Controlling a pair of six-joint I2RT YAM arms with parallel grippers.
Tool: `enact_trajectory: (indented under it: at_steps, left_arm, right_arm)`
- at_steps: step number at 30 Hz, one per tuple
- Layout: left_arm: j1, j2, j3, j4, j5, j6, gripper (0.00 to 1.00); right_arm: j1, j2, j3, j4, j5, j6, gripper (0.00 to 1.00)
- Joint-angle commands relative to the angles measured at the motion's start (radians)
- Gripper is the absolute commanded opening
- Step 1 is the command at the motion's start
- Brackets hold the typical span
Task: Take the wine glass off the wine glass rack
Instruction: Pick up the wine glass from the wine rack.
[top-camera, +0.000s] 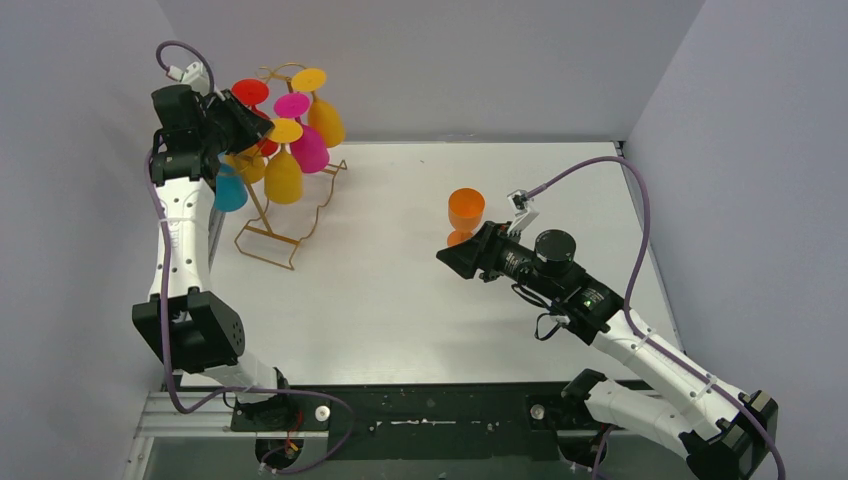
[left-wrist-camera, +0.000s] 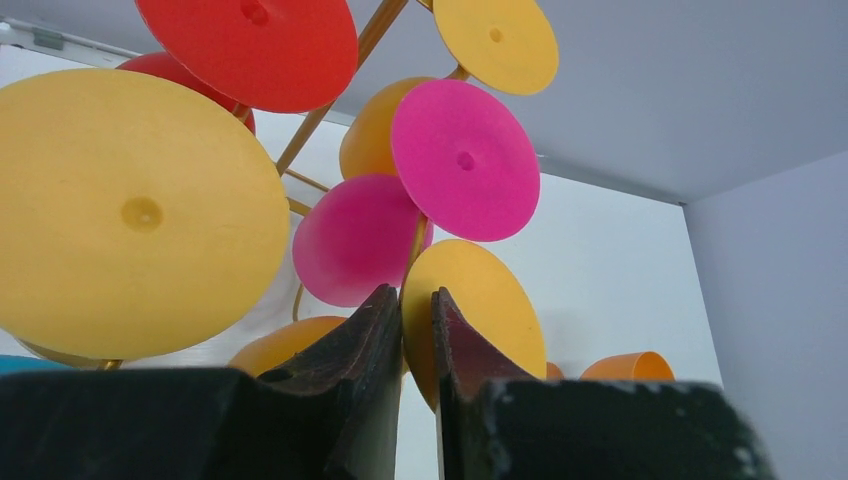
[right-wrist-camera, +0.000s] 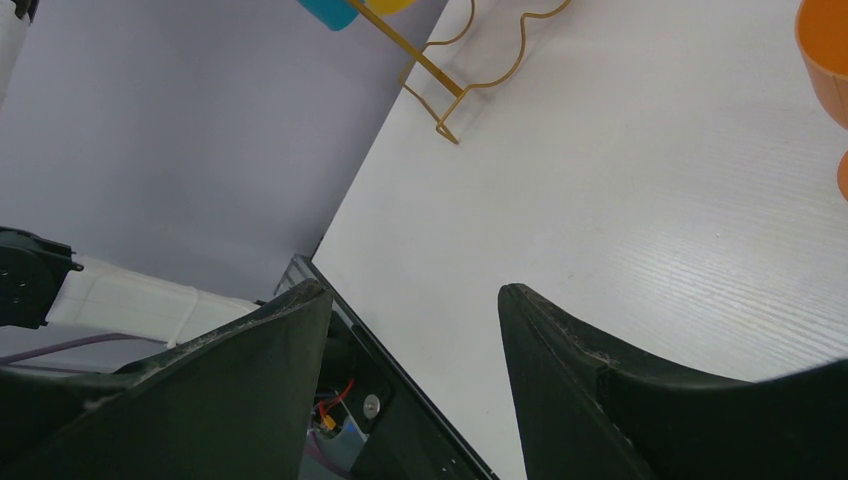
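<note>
The gold wire wine glass rack (top-camera: 265, 250) stands at the back left with several coloured plastic glasses hanging upside down from it. My left gripper (top-camera: 262, 125) is up among them. In the left wrist view its jaws (left-wrist-camera: 415, 295) stand almost together, with the rim of a yellow wine glass's foot (left-wrist-camera: 480, 300) in the narrow gap. That glass (top-camera: 283, 180) still hangs on the rack. My right gripper (top-camera: 445, 255) is open and empty high over the table's middle, as its wrist view (right-wrist-camera: 412, 288) shows.
An orange glass (top-camera: 466, 208) stands upright on the table just behind the right gripper. Red (top-camera: 250, 93), pink (top-camera: 292, 104), orange-yellow (top-camera: 309, 80) and blue (top-camera: 230, 190) glasses crowd round the left gripper. Walls close the left, back and right.
</note>
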Motion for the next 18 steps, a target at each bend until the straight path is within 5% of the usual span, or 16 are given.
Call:
enact_trajectory:
  at_steps: [1,18]
  left_arm:
    - [0.006,-0.013,-0.020,-0.059,-0.005,0.013,0.10]
    - [0.036,-0.061,-0.118,0.104,0.170,-0.127,0.00]
  right_arm:
    - [0.008,-0.007,0.008,0.061,0.004,0.010,0.63]
    - [0.008,-0.006,0.011,0.057,0.004,0.010,0.63]
